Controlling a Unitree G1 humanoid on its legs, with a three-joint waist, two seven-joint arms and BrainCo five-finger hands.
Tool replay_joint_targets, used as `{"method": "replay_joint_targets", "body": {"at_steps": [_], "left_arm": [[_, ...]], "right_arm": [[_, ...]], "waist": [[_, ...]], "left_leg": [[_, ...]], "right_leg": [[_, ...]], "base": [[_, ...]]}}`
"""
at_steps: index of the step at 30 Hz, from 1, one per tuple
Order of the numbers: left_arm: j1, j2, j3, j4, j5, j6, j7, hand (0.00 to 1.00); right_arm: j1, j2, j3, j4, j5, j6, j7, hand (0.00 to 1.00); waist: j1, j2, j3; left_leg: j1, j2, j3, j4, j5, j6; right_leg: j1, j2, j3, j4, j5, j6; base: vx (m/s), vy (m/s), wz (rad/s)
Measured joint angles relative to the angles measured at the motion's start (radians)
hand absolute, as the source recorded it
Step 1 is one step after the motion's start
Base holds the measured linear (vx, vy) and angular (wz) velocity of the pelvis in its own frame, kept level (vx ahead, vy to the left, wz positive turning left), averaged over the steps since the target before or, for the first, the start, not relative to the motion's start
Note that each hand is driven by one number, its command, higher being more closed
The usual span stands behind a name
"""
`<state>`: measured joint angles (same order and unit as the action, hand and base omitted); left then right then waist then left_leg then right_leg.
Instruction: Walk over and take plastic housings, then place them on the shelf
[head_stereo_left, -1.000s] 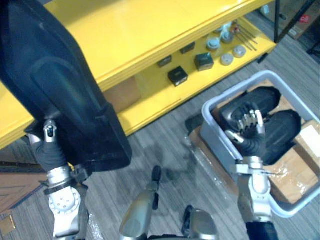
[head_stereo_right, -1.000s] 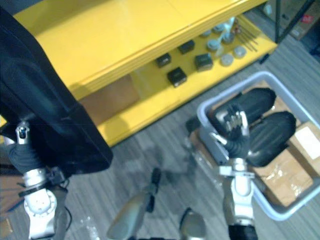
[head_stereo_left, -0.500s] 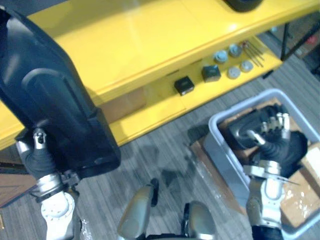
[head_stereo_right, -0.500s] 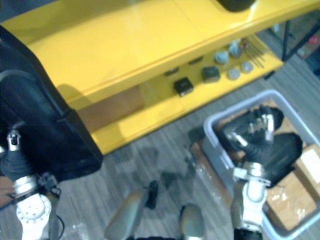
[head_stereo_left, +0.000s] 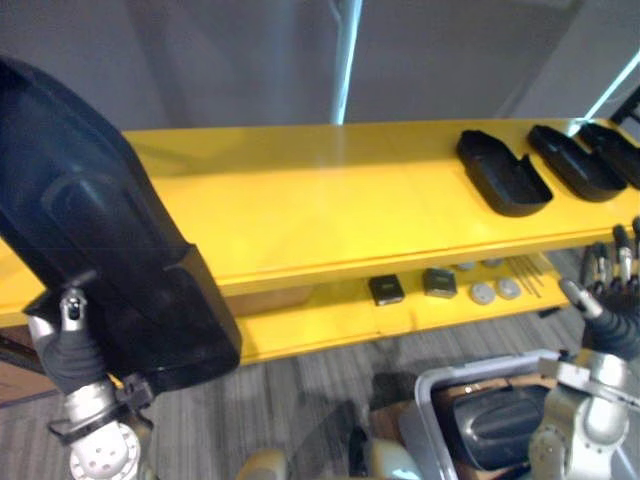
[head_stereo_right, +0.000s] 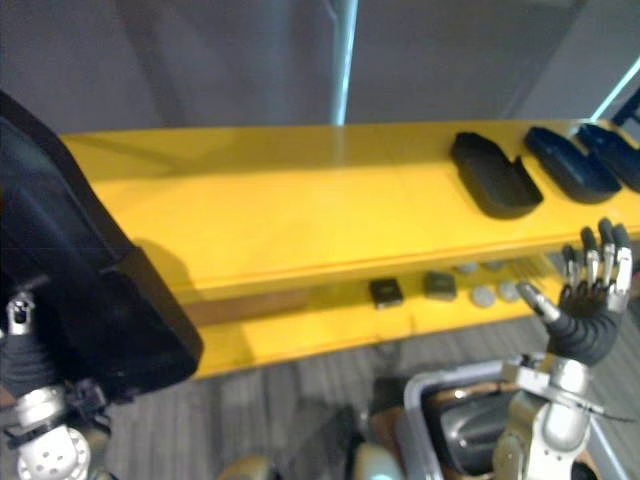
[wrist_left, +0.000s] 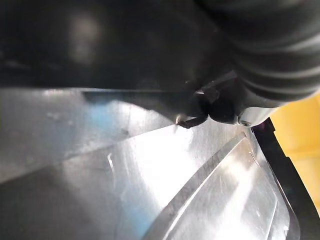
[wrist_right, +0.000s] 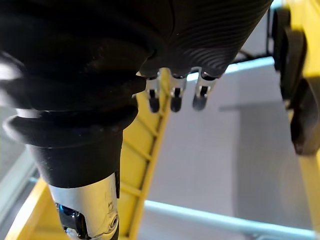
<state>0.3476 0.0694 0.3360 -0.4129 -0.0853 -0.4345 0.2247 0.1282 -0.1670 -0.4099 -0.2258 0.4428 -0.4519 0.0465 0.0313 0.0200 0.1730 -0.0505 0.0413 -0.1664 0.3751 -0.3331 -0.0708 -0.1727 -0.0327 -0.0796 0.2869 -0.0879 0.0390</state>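
Where the left robot hand (head_stereo_left: 63, 348) comes up on the left side, a big black plastic housing (head_stereo_left: 95, 240) stands on end above it. The housing rests against the dark wrist cover and rises in front of the yellow shelf (head_stereo_left: 300, 205). This robot hand sits behind the housing's lower edge and is clenched on it. The left wrist view has the housing's glossy inner face close against the cover. From the head, the housing hides the left end of the shelf's top board.

The right robot hand (head_stereo_right: 585, 318) is released. Its fingers (head_stereo_right: 592, 262) point straight up, fully spread, with the thumb out to the side, and it holds and touches nothing. It hovers on the right side, in front of the shelf's lower board (head_stereo_left: 320, 318) and above a grey bin (head_stereo_left: 428, 390). Inside that bin lies a binned housing (head_stereo_left: 495, 425), below the hand and apart from it.

Toward the right end of the top board, 3 more housings lie side by side: the left shelved housing (head_stereo_left: 503, 172), the middle shelved housing (head_stereo_left: 575, 162) and the right shelved housing (head_stereo_left: 617, 150), all well apart from both hands. On the lower board sit 2 small black boxes (head_stereo_left: 386, 290) and 2 grey discs (head_stereo_left: 482, 293).
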Motion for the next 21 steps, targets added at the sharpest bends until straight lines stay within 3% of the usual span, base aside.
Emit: {"method": "replay_joint_targets", "body": {"at_steps": [2, 4, 5, 10, 13, 15, 17, 19, 21], "left_arm": [[-0.026, 0.000, 0.000, 0.000, 0.015, 0.000, 0.002, 1.00], [-0.058, 0.000, -0.005, 0.003, 0.025, 0.004, 0.004, 1.00], [-0.082, 0.002, -0.006, 0.004, 0.031, 0.008, 0.006, 1.00], [-0.142, 0.035, -0.006, 0.022, 0.047, 0.038, -0.001, 1.00], [-0.156, 0.085, -0.008, 0.024, 0.044, 0.089, -0.041, 1.00], [-0.189, 0.118, -0.030, 0.032, 0.038, 0.155, -0.065, 1.00], [-0.238, 0.149, -0.052, 0.051, -0.042, 0.237, -0.117, 1.00], [-0.319, 0.183, -0.077, 0.130, -0.120, 0.357, -0.154, 1.00], [-0.393, 0.217, -0.091, 0.236, -0.155, 0.430, -0.160, 1.00]], "right_arm": [[-0.021, -0.016, -0.003, 0.047, 0.019, 0.028, 0.000, 0.00], [-0.014, -0.016, -0.011, 0.059, 0.022, 0.039, 0.001, 0.00], [-0.014, -0.016, -0.026, 0.058, 0.024, 0.039, 0.004, 0.00], [-0.017, -0.010, -0.061, 0.037, 0.025, 0.036, 0.000, 0.00], [-0.012, -0.006, -0.061, -0.012, 0.013, 0.036, 0.005, 0.00], [-0.009, -0.006, -0.061, -0.037, 0.010, 0.043, 0.021, 0.00], [-0.004, -0.006, -0.061, -0.041, -0.006, 0.065, 0.026, 0.00], [0.007, -0.006, -0.059, -0.041, -0.010, 0.089, 0.042, 0.00], [0.010, -0.007, -0.057, -0.041, -0.010, 0.113, 0.048, 0.00]], "waist": [[-0.004, 0.020, -0.008], [-0.020, 0.030, -0.001], [-0.036, 0.029, 0.003], [-0.046, 0.019, 0.021], [-0.051, 0.010, 0.038], [-0.053, 0.014, 0.042], [-0.066, 0.016, 0.041], [-0.087, 0.021, 0.043], [-0.106, 0.030, 0.049]], "left_leg": [[0.032, 0.007, 0.018, -0.103, 0.066, -0.009], [0.054, 0.021, 0.058, -0.145, 0.093, -0.011], [0.063, 0.022, 0.080, -0.160, 0.108, -0.010], [0.078, 0.014, 0.127, -0.214, 0.131, 0.000], [0.090, 0.006, 0.154, -0.227, 0.138, 0.009], [0.103, 0.000, 0.179, -0.229, 0.141, 0.012], [0.110, 0.000, 0.204, -0.229, 0.141, 0.013], [0.123, -0.001, 0.236, -0.230, 0.142, 0.013], [0.138, 0.000, 0.268, -0.237, 0.142, 0.013]], "right_leg": [[0.015, -0.003, -0.007, -0.038, 0.020, -0.012], [0.055, -0.005, -0.037, -0.068, 0.024, -0.017], [0.068, -0.012, -0.056, -0.073, 0.024, -0.017], [0.065, -0.026, -0.055, -0.074, 0.027, -0.012], [0.066, -0.034, -0.040, -0.075, 0.033, -0.003], [0.066, -0.036, -0.017, -0.078, 0.040, 0.004], [0.066, -0.036, -0.001, -0.082, 0.046, 0.006], [0.067, -0.031, 0.028, -0.093, 0.058, 0.009], [0.066, -0.024, 0.054, -0.105, 0.070, 0.010]], "base": [[0.12, -0.184, 0.18], [0.07, -0.085, 0.37], [0.05, -0.055, 0.46], [-0.03, 0.024, 0.09], [-0.05, 0.044, -0.13], [-0.02, 0.054, -0.24], [-0.01, 0.050, -0.28], [-0.01, 0.038, -0.37], [-0.02, 0.036, -0.46]]}}
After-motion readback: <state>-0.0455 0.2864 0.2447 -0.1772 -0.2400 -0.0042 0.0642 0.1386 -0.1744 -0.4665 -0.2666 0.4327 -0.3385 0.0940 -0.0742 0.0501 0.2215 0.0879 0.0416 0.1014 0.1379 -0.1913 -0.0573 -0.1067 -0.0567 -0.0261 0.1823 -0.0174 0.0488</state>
